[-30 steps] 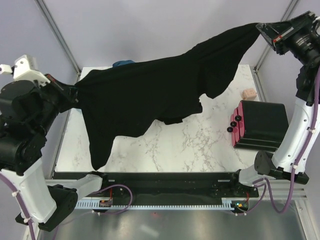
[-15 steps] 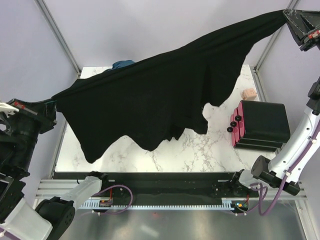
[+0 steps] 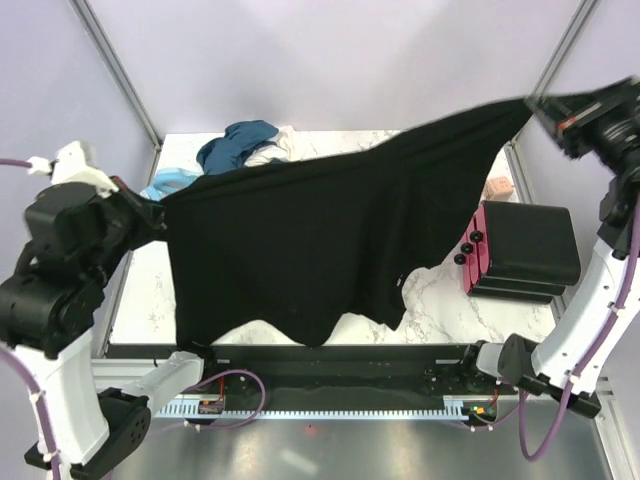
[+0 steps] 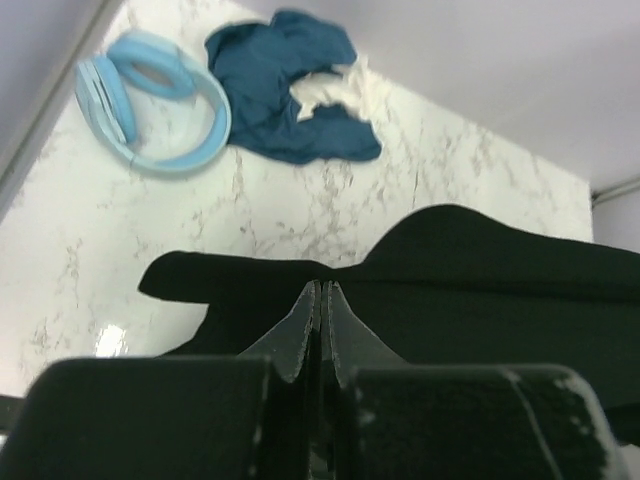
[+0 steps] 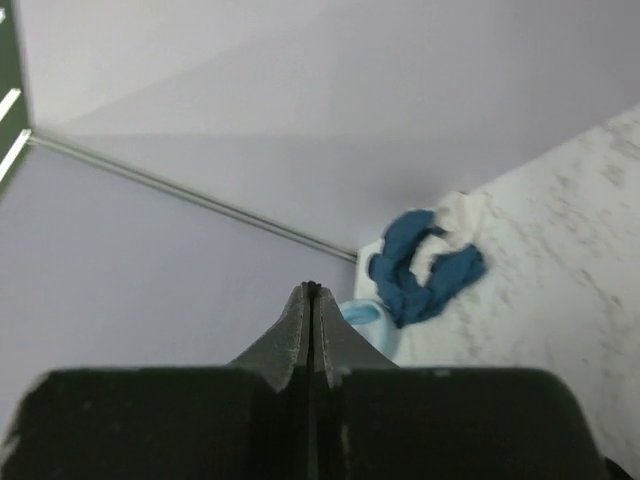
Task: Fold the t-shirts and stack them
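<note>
Both arms are closer together and lower than half a second ago, so the black t-shirt (image 3: 320,240) no longer stretches taut and wide. It sags, and its bottom edge hangs down over the near edge of the worktop (image 3: 440,300).

Left end effector (image 3: 158,208): fingers pressed together in the left wrist view, clamped on the shirt's left end, with black cloth spreading away just past the tips. Behind it on the worktop are a pair of light-blue headphones (image 3: 165,186), a crumpled teal-blue shirt (image 3: 238,142) and a bit of white shirt (image 3: 278,150) touching the teal one. Both shirts are unfolded at the far left corner.

The black shirt hangs mid-air between the two arms, left end low and right end high, so the top edge slopes. It is soft, limp and light, with no stiffness, and drapes in uneven points along the bottom. It looks unlikely to slip from a tight pinch, though a thin fold of cloth could creep out. Best hold is probably the shoulder seams or hem corners, where the cloth is doubled.

Right end effector (image 3: 540,104): raised at the far right with its fingers shut together. The top view shows the shirt's right tip running into it, but the right wrist view shows no cloth. Below it, a pinkish block (image 3: 497,187) and a black box (image 3: 530,250) sit on the worktop, and the shirt's right flap hangs near them.
</note>
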You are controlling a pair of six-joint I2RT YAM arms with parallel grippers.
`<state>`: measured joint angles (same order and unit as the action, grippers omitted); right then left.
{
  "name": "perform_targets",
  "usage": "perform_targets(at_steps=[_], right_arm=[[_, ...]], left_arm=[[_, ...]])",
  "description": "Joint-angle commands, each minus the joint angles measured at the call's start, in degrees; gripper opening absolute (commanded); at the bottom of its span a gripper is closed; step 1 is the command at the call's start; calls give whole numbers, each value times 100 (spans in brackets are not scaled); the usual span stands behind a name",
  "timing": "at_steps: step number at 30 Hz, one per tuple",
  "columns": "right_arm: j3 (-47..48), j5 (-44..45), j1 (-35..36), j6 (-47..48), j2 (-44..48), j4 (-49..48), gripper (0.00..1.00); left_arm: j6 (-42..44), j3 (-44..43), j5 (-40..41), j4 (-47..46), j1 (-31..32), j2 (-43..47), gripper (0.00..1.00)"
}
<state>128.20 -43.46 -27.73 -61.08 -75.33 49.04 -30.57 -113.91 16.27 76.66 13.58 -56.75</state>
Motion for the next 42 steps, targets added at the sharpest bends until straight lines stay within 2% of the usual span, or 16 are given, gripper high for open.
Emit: perform_targets(at_steps=[1, 5, 7, 8, 13, 16, 17, 18, 20, 22, 24, 28, 29, 33, 36, 42], right_arm=[[-899, 1508, 486, 1923, 456, 1539, 0], [-3005, 868, 1040, 1916, 1343, 285, 0], [-3607, 619, 1286, 1828, 1582, -680, 0], [-3714, 776, 1461, 2106, 1635, -659, 0], [-3321, 996, 2313, 2889, 1136, -1115, 0], [-2014, 1620, 3271, 4049, 74, -301, 0], [-983, 2422, 3752, 4338, -651, 85, 0], [-485, 2743, 3940, 4750, -998, 715, 0], [681, 3410, 4387, 4965, -1779, 1071, 0], [969, 4859, 4652, 5114, -2011, 1004, 0], [681, 6131, 4960, 5272, -2073, 558, 0], [118, 7787, 5557, 5449, -2074, 107, 0], [-31, 8122, 5994, 5562, -2065, 10, 0], [-270, 9843, 7183, 6221, -2169, -448, 0], [152, 10506, 7790, 5741, -2066, 52, 0], [-620, 11210, 8256, 4658, -661, 141, 0]], left_arm=[[-213, 508, -212, 15, -58, -20, 2], [-125, 931, -527, -116, -58, 68, 2], [-46, 1133, -642, -186, -49, 50, 2], [-37, 1169, -669, -196, -49, 41, 2], [-81, 1196, -923, -301, 13, -134, 2], [-81, 1169, -1029, -336, 39, -239, 2], [-81, 1160, -1030, -345, 48, -231, 2], [-81, 1143, -1003, -354, 57, -231, 2], [-29, 1073, -916, -328, 57, -248, 2], [-2, 924, -863, -301, 65, -318, 2], [-63, 740, -845, -301, 65, -406, 2], [-46, 370, -1064, -450, 74, -907, 2], [-28, 282, -1300, -468, 83, -1021, 2], [208, -201, -1059, -547, 767, -1733, 2], [332, -474, -732, -399, 1278, -2076, 2], [297, -510, -599, -188, 1524, -1928, 2]])
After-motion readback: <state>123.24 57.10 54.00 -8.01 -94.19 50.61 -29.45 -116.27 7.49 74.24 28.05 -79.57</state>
